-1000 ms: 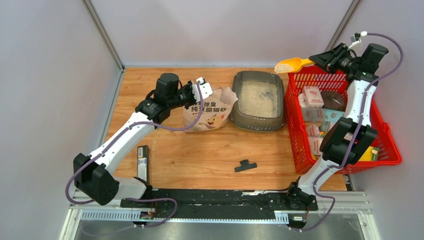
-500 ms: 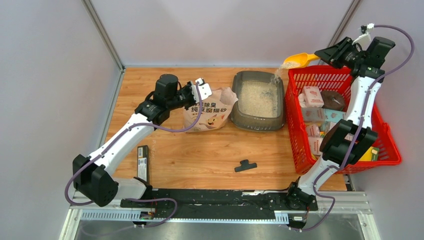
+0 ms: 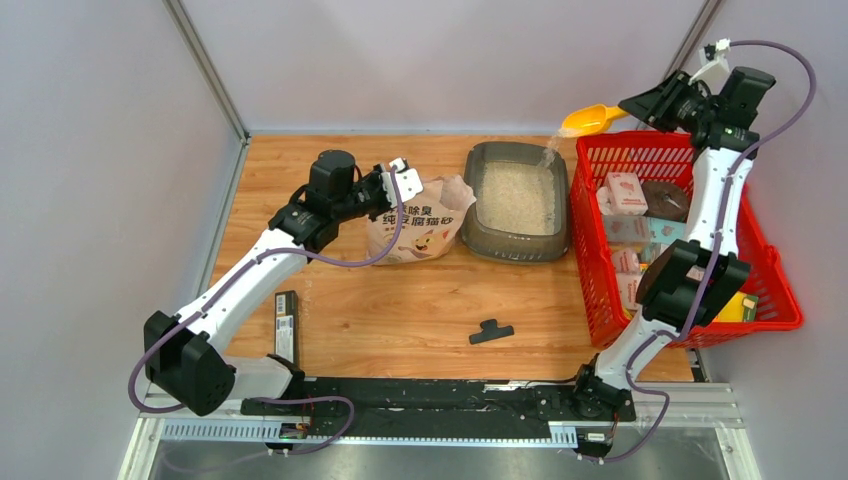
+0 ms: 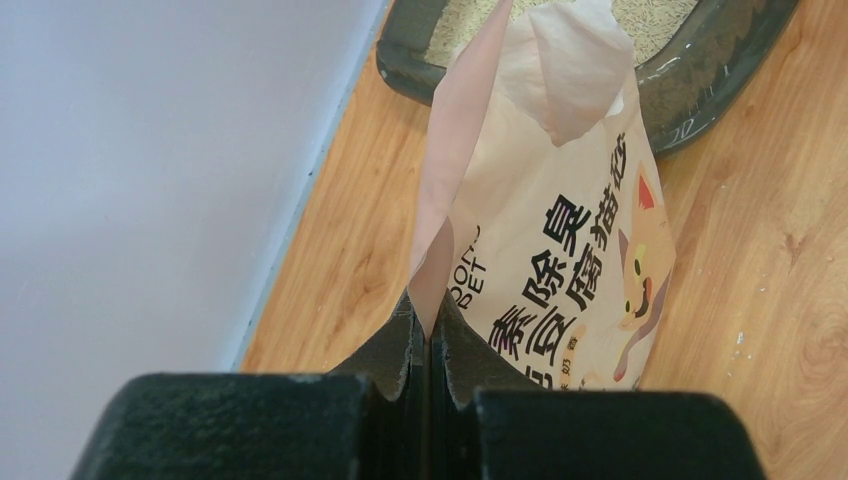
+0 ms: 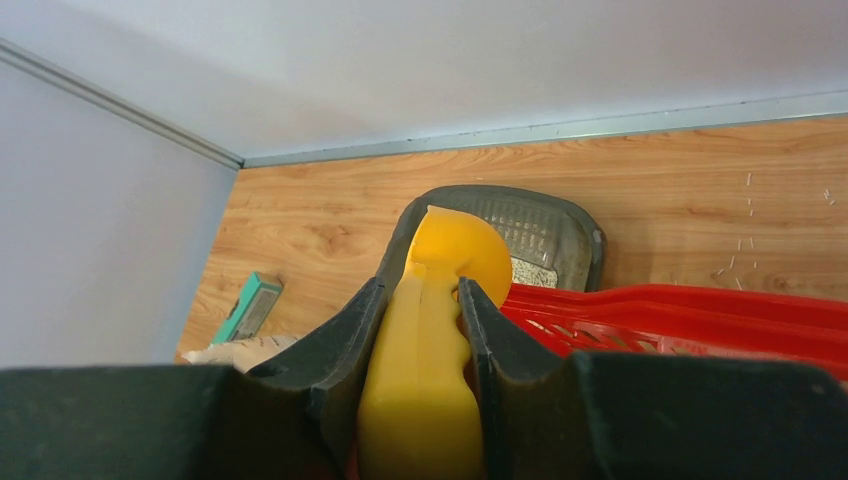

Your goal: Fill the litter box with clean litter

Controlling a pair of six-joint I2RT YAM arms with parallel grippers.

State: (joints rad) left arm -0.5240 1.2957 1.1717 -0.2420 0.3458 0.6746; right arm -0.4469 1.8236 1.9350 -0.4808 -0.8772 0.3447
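**A:** Where's the litter box?

**B:** The litter box point(image 3: 517, 200) sits on the bench point(image 3: 400, 300), toward the far edge. Litter point(image 3: 518, 195) covers its floor in a pale layer.

**A:** And the scoop?

**B:** The yellow scoop point(image 3: 588, 120) hangs above the box's far right corner, with its bowl tipped toward the box. A thin pale stream falls from its lip into that corner.

**A:** What holds it?

**B:** The right fingers point(image 5: 340, 345) are clamped on its handle, one on each side, with only the handle's width between them.

**A:** The other arm?

**B:** The left fingers point(image 4: 395, 350) are pressed together on the top edge of the bag point(image 3: 415, 222), pinching a fold of it. The bag stands just left of the box, and its open flap reaches the box's left rim.

**A:** Anything right of the box?

**B:** A red basket point(image 3: 590, 280) sits just beside the box's right wall, holding small cartons.

**A:** And on the box's near side?

**B:** A black clip point(image 3: 491, 331) lies on the bench, well apart from the box.
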